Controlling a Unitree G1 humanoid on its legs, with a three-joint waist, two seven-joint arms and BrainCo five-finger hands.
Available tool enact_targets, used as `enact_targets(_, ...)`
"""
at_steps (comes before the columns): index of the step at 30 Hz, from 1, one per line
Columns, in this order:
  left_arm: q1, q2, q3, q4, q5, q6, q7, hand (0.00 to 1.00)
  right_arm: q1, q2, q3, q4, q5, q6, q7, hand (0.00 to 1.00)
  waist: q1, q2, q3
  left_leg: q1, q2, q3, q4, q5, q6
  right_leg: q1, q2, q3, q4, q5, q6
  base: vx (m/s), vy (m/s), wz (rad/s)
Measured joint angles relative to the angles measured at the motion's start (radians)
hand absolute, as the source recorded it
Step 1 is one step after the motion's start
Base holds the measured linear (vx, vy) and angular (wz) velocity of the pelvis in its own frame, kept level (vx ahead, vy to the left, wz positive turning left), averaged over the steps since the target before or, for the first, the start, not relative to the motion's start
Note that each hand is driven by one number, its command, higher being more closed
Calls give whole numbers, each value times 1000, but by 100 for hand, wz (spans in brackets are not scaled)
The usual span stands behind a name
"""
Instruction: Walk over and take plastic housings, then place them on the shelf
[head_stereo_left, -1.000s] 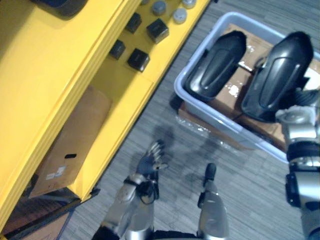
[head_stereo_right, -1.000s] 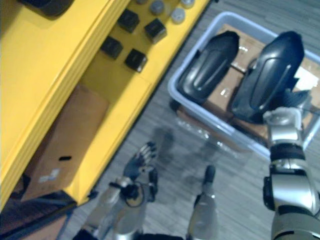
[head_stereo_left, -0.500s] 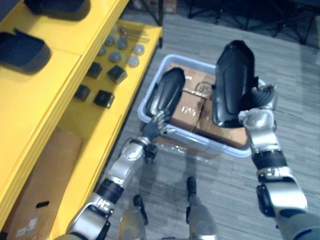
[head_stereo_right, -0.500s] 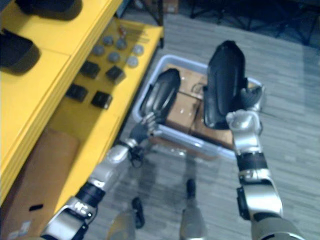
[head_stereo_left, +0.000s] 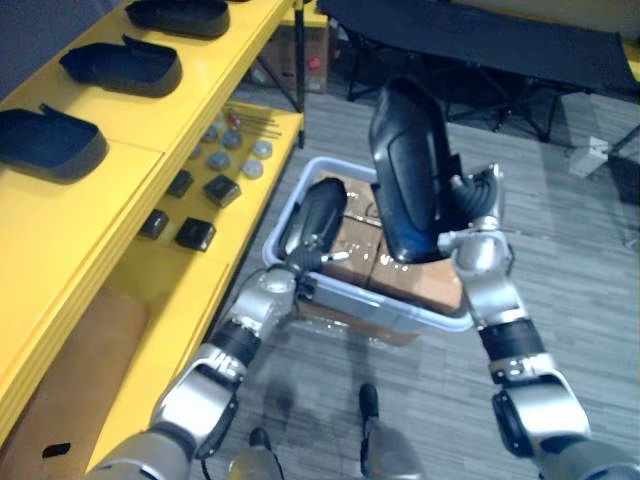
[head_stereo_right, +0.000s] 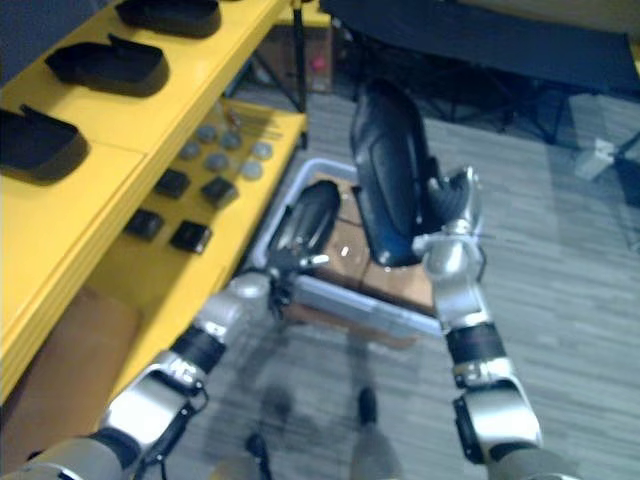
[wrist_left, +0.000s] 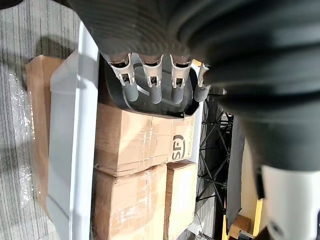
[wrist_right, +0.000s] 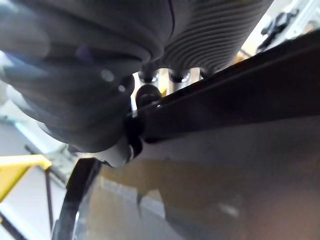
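Note:
My right hand (head_stereo_left: 478, 208) is shut on a long black plastic housing (head_stereo_left: 405, 160) and holds it upright above the grey bin (head_stereo_left: 372, 308). In the right wrist view the thumb (wrist_right: 142, 96) pinches the housing's rim (wrist_right: 225, 115). A second black housing (head_stereo_left: 315, 215) lies in the bin on cardboard boxes. My left hand (head_stereo_left: 298, 262) reaches to its near end; its fairly straight fingers (wrist_left: 152, 87) rest on that housing's edge (wrist_left: 150, 105). Three more housings (head_stereo_left: 125, 68) lie on the top of the yellow shelf (head_stereo_left: 200, 90) at the left.
The shelf's lower board carries small black boxes (head_stereo_left: 195, 233) and grey discs (head_stereo_left: 228, 160). A brown carton (head_stereo_left: 60, 390) stands under it. Taped cardboard boxes (wrist_left: 135, 145) fill the bin. Folding black frames (head_stereo_left: 480, 70) stand behind on the grey floor.
The view has swung up and along the shelf. My right hand has raised its housing out of the bin. My left hand has moved from near the floor to the housing in the bin.

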Motion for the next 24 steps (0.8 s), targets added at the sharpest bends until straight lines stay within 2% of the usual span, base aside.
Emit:
enact_targets(1, -6, -15, 14, 35, -38, -1, 18, 0, 3, 21, 14, 0, 0, -1, 5, 100, 1, -13, -17, -2, -8, -12, -13, 14, 2, 1, -7, -10, 0, 1, 1, -28, -24, 24)
enact_targets(6, -14, -18, 14, 37, -68, -1, 22, 0, 3, 29, 22, 1, 0, -1, 5, 100, 2, -16, -19, 1, -12, -18, -33, 28, 2, 1, -10, -18, 0, -1, 3, -24, -10, 8)
enact_targets(7, -14, -36, 12, 37, -92, -13, 25, 0, 3, 46, 33, 13, 0, -1, 4, 100, 2, -16, -19, 1, -13, -18, -33, 28, 2, 1, -12, -19, 0, -1, 3, 0, 0, 0)
enact_targets(8, -14, -48, 10, 37, -113, -46, 25, 0, 4, 55, 45, 33, 0, -1, 5, 100, 4, -16, -19, 1, -14, -19, -35, 28, 2, 1, -13, -20, 0, -1, 3, 0, 0, 0)
enact_targets(11, -15, -77, 10, 37, -114, -98, 26, 0, 10, 74, 62, 44, 0, 1, 6, 100, 6, -16, -19, 1, -15, -19, -35, 29, 2, 1, -13, -21, 0, -1, 4, 0, 0, 0)
enact_targets(14, -18, -87, -2, 36, -114, -106, 29, 0, 8, 86, 70, 64, 1, -1, 4, 100, 9, -17, -22, 0, -15, -20, -35, 29, 2, 1, -13, -21, 0, -1, 4, 0, 0, 0)
enact_targets(17, -17, -85, -58, 46, -117, -133, 31, 0, 6, 105, 80, 151, 23, -2, -11, 100, 19, -17, -38, -1, -15, -22, -35, 29, 2, 1, -13, -23, 0, -1, 4, 0, 0, 0)
enact_targets(19, -17, -83, -75, 50, -118, -138, 30, 0, 1, 116, 81, 193, 52, -14, -36, 100, 28, -17, -40, -3, -19, -44, -37, 37, 4, 12, -18, -43, 0, -1, 6, -36, -9, 21)
enact_targets(24, -16, -75, -103, 50, -118, -145, 31, 0, -15, 124, 84, 214, 52, -22, -41, 100, 33, -17, -41, 0, -21, -50, -54, 50, 3, 12, -20, -49, 0, -2, 7, -15, -22, 7)
